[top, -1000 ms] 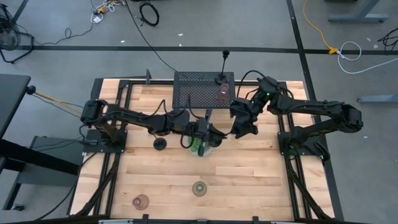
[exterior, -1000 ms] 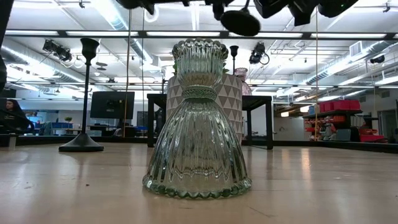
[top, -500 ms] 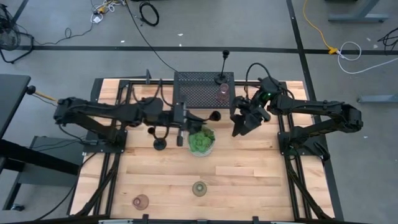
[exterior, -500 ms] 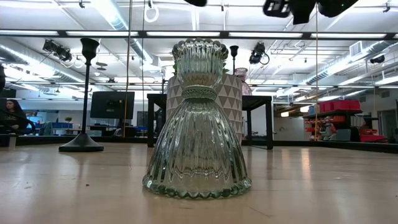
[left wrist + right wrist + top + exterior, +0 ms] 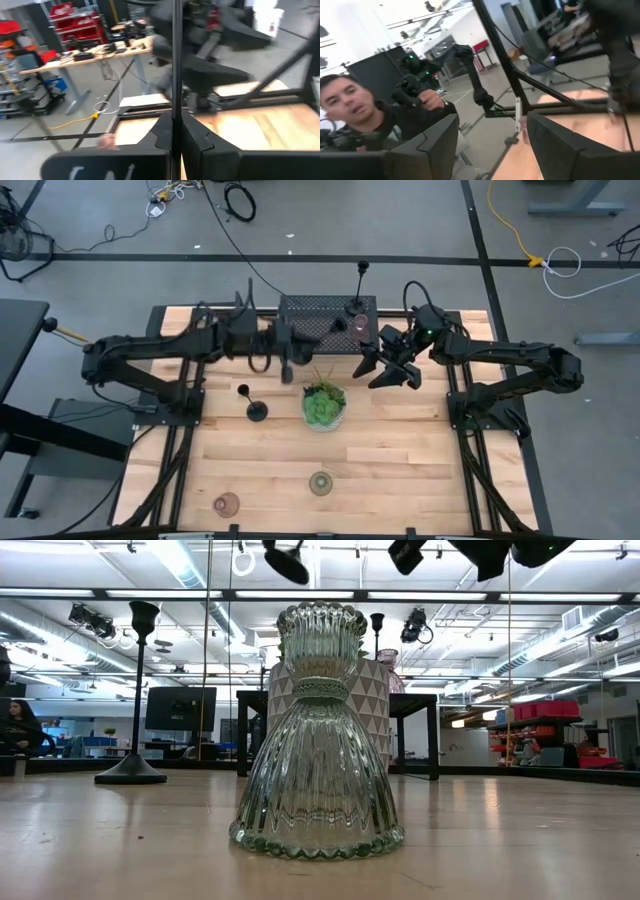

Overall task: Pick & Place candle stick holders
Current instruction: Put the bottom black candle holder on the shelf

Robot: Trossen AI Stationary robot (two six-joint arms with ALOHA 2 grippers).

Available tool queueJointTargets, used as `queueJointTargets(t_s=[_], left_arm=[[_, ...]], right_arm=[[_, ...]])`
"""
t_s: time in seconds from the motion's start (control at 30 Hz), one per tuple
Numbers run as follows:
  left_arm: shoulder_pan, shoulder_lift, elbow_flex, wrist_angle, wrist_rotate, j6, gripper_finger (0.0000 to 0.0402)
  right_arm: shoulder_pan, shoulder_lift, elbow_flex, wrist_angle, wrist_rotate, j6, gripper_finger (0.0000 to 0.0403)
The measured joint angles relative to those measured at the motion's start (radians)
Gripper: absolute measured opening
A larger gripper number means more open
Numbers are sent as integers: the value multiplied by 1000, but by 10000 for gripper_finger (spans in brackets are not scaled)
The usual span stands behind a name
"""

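Note:
My left gripper (image 5: 287, 358) hangs above the table just near of the black mesh rack (image 5: 310, 315), shut on a slim black candle stick holder (image 5: 173, 60). The holder's round base (image 5: 287, 562) shows at the top of the low view. My right gripper (image 5: 378, 370) is open and empty, to the right of the rack. A second black holder (image 5: 257, 410) stands on its base left of the plant. A third (image 5: 356, 307) stands on the rack, with a pink glass cup (image 5: 359, 328) beside it. A greenish cup (image 5: 320, 482) and a pink cup (image 5: 227, 503) sit near the front edge. My left gripper pinches the holder's thin stem (image 5: 173, 112) between its two fingers (image 5: 197, 140). The fingers lie across the stem. The holder is lifted clear of the table, its base tilted.
A green plant in a bowl (image 5: 323, 408) stands mid-table, near of both grippers. The greenish cup fills the middle of the low view (image 5: 318, 730). A person holding a hand controller (image 5: 375, 115) shows beyond the table in the right wrist view.
My left gripper has drawn back from beside the plant toward the table's left and far edges, carrying the black holder clear of the table. Its base has swung from right to left across the top of the low view. My right gripper has shifted slightly toward the far edge and turned.

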Motion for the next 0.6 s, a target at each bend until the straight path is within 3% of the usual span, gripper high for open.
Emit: queueJointTargets(t_s=[0.33, 0.6], left_arm=[[270, 6, -105, 245, 273, -95, 15], [375, 23, -276, 632, 399, -188, 15]], right_arm=[[7, 0, -1, -97, 36, 1, 236], [6, 0, -1, -97, 276, 1, 236]])
